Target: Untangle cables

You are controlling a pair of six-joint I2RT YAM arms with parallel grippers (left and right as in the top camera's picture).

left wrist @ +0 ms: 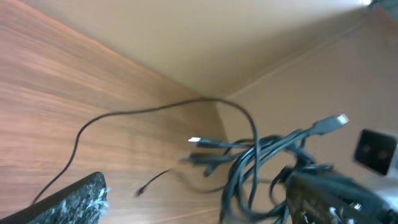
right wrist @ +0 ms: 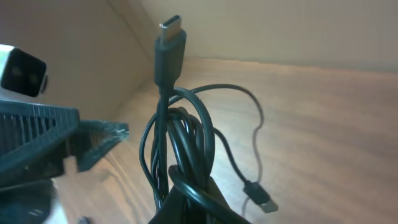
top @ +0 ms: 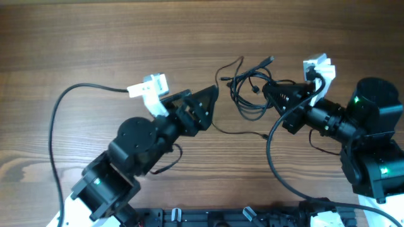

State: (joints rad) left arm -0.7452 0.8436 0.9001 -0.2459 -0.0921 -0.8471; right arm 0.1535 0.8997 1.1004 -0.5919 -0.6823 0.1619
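I am pinching the bunched cables in my closed right pincer, holding them partly raised over the far middle of the table, I judge so the loops are hanging apart for sorting. My left pincer is standing spread and empty just beside them, probably to pick out one strand. The thin black wires are looping over each other, one plug pointing up and another trailing on the wood.

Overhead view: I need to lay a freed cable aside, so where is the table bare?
Bare wood: the far-left table beyond the left arm's thick lead; the front middle, nearer than the trailing strand. Crowded: the cables bunched at the right tool.
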